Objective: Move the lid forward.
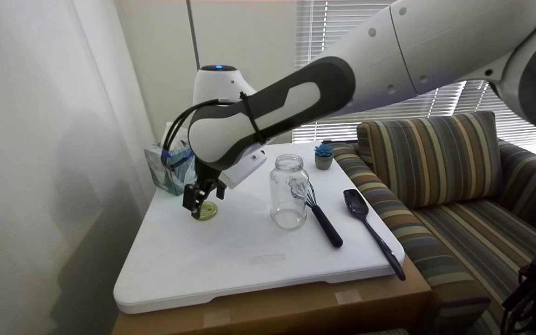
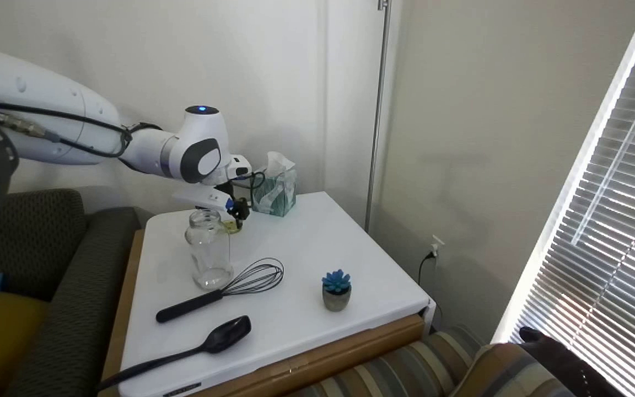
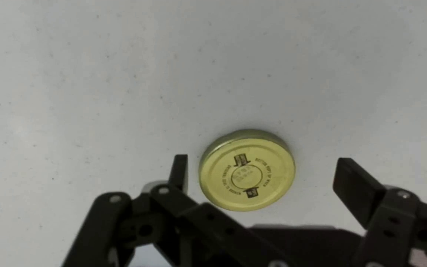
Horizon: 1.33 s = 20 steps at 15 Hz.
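The lid [image 1: 209,211], a flat round yellow-green disc, lies flat on the white tabletop [image 1: 175,265]. In the wrist view the lid [image 3: 247,176] shows dark print around its centre. My gripper [image 1: 208,205] is open and low over the lid, with one finger to each side of it. In the wrist view the gripper [image 3: 263,161] has its left finger close to the lid's edge and a wider gap on the right. In an exterior view the lid [image 2: 232,226] is partly hidden behind the gripper and the jar.
A clear glass jar [image 1: 288,195] stands near the table's middle, with a whisk [image 1: 326,225] beside it. A black spoon [image 1: 374,232] lies near an edge. A tissue box [image 2: 276,190] stands close by the gripper. A small potted plant [image 2: 336,289] stands near another edge.
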Motion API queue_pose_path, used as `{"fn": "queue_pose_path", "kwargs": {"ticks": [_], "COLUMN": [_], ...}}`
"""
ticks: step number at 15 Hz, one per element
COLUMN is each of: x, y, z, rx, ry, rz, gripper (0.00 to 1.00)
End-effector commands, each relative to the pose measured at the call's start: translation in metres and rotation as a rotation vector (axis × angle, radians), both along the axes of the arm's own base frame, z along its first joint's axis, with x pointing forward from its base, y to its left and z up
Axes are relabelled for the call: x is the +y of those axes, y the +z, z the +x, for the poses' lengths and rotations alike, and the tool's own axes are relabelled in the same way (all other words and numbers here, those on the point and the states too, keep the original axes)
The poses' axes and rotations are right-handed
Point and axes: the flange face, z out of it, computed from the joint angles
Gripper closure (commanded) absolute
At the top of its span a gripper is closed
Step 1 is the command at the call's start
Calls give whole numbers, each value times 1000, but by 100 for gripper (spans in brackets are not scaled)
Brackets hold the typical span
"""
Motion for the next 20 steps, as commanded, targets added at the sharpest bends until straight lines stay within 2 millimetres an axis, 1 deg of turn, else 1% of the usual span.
{"fn": "queue_pose_path", "kwargs": {"ticks": [1, 4, 6, 13, 19, 20], "x": [4, 4, 4, 1, 2, 3], "y": [-13, -24, -27, -30, -35, -35], "z": [-6, -11, -12, -8, -10, -10], "rx": [-7, 8, 4, -94, -114, -114], "ry": [-26, -56, -79, -288, -357, -360], "rz": [-38, -44, -44, 34, 46, 45], "gripper": [0, 0, 0, 0, 0, 7]}}
